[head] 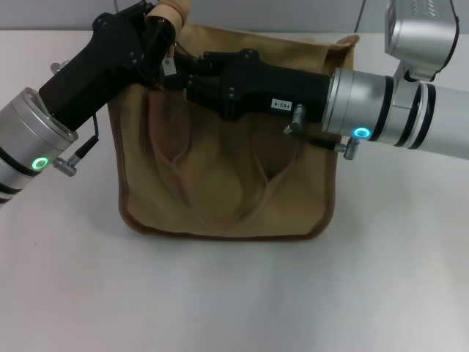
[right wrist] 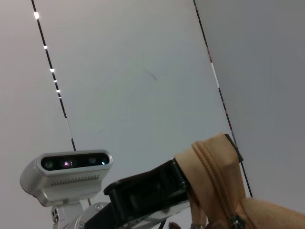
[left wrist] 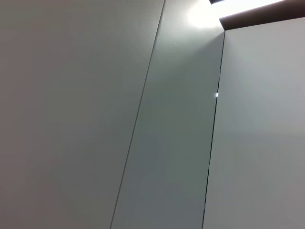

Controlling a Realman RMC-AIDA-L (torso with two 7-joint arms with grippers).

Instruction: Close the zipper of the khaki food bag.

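The khaki food bag [head: 220,183] stands on the white table with its handles hanging down its front. My left gripper [head: 163,28] reaches in from the lower left and is shut on the tan end of the bag's top flap at the far left corner. The right wrist view shows that left gripper [right wrist: 177,183] clamping the flap end, with the zipper [right wrist: 214,171] running down it. My right gripper [head: 187,75] lies across the bag's top from the right. A small silver pull tab [head: 170,66] shows just beyond its tip, between the two grippers.
White table [head: 234,293] lies all around the bag. The left wrist view shows grey wall panels [left wrist: 143,119] and a bright light at the top right. The left arm's wrist camera housing [right wrist: 66,176] appears in the right wrist view.
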